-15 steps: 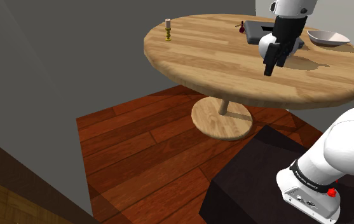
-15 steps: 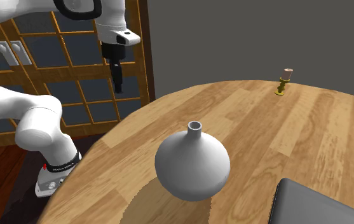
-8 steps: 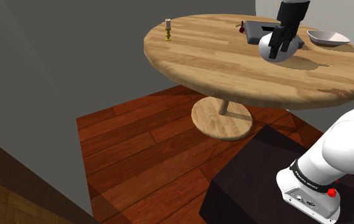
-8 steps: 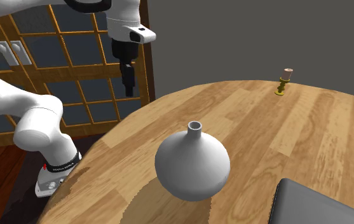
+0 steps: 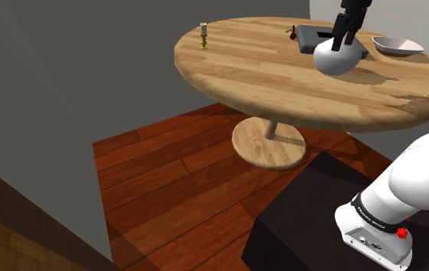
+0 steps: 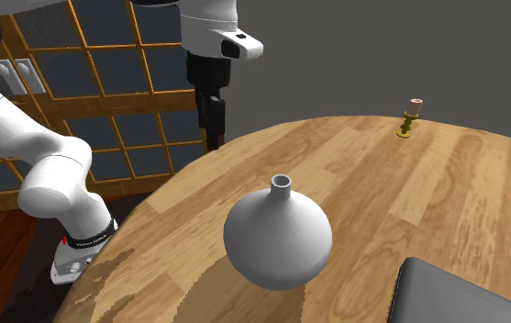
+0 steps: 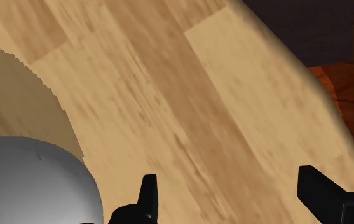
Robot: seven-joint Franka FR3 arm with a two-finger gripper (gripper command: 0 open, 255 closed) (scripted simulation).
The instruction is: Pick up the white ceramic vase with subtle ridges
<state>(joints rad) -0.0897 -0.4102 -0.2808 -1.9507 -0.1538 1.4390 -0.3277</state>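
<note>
The step in hand is the approach: nothing is grasped yet. The pale grey-white, round-bellied vase with a short narrow neck stands upright on the round light-wood table. In the shoulder view it is toward the table's far right, just in front of a dark flat rectangular slab and left of a shallow white bowl. No ridges can be made out on its surface. The all-black two-finger gripper hangs above the table with its fingers pointing down. In the second exterior view it is up and to the left of the vase, over the table's far-left rim. In the wrist view the gripper has its fingers spread wide, with only bare table top in the gap. The vase's rounded shoulder lies just outside one finger, so it is beside the gripper rather than between the fingers, and they hold nothing. The next move likely calls for a sideways shift to bring the vase into the gap, then a descent, then closing. The belly looks broad against the spread of the fingers, so the slim neck seems the safer place to clasp. A small brass-coloured candlestick stands well apart at the table's far edge and should not be in the way.
</note>
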